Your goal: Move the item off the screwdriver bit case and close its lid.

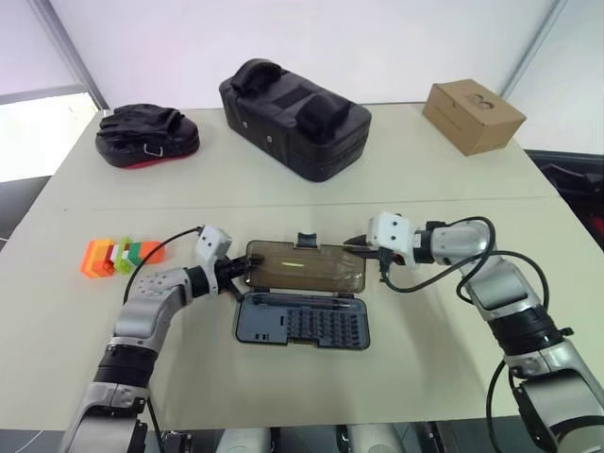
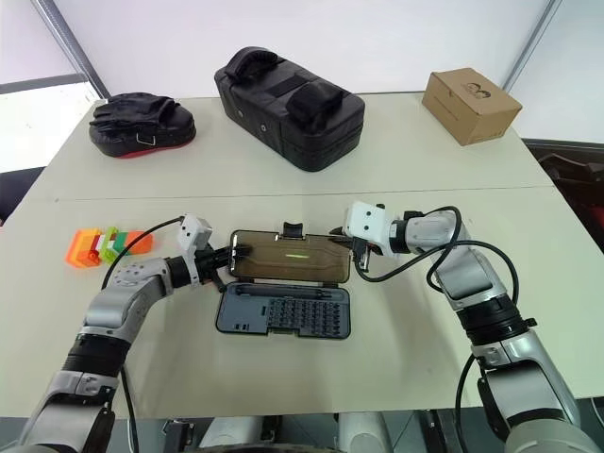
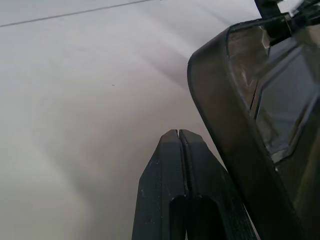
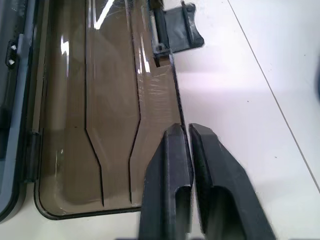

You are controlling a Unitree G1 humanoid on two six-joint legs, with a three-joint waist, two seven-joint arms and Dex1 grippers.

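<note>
The screwdriver bit case (image 1: 302, 323) lies open at the table's near middle, rows of bits showing in its dark grey base. Its smoky-brown lid (image 1: 304, 267) is folded back behind the base, with the black latch tab (image 1: 307, 241) on the far edge. The item (image 1: 115, 256), a cluster of orange, green, yellow and red blocks, sits on the table to the left, apart from the case. My left gripper (image 1: 238, 271) is shut with its tips (image 3: 178, 134) beside the lid's left edge. At the lid's right edge, my right gripper (image 4: 187, 129) shows a narrow gap between its fingers.
A large black padded bag (image 1: 294, 115) stands at the back centre, with a black pad with a red edge (image 1: 146, 135) at the back left. A cardboard box (image 1: 472, 115) sits at the back right. Bare table (image 1: 453, 368) lies in front of the case.
</note>
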